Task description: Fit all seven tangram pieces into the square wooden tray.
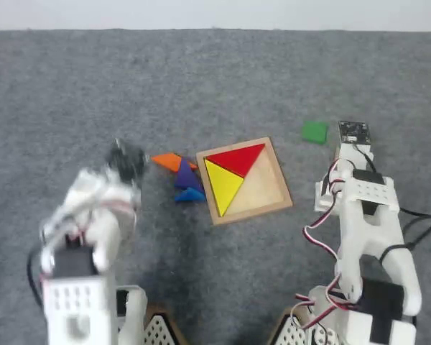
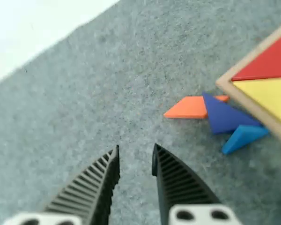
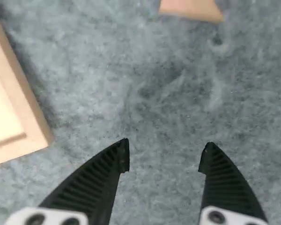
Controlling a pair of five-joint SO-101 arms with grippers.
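Observation:
The square wooden tray (image 1: 272, 202) lies mid-table with a red triangle (image 1: 238, 158) and a yellow triangle (image 1: 221, 185) in it. Just left of the tray lie an orange piece (image 1: 168, 161), a purple piece (image 1: 184, 176) and a blue triangle (image 1: 190, 195), the same orange piece (image 2: 189, 107), purple piece (image 2: 225, 116) and blue triangle (image 2: 241, 137) in the left wrist view. A green square (image 1: 314, 131) lies off the tray's far right corner. My left gripper (image 2: 135, 154) hovers left of the orange piece, narrowly open and empty. My right gripper (image 3: 166, 146) is open over bare mat beside the tray's corner (image 3: 18, 126).
Grey mat covers the whole table, with free room on all sides of the tray but the left. A small flat piece (image 3: 192, 10), tan in the right wrist view, lies ahead of the right gripper. The mat's far edge (image 1: 215, 30) meets a pale wall.

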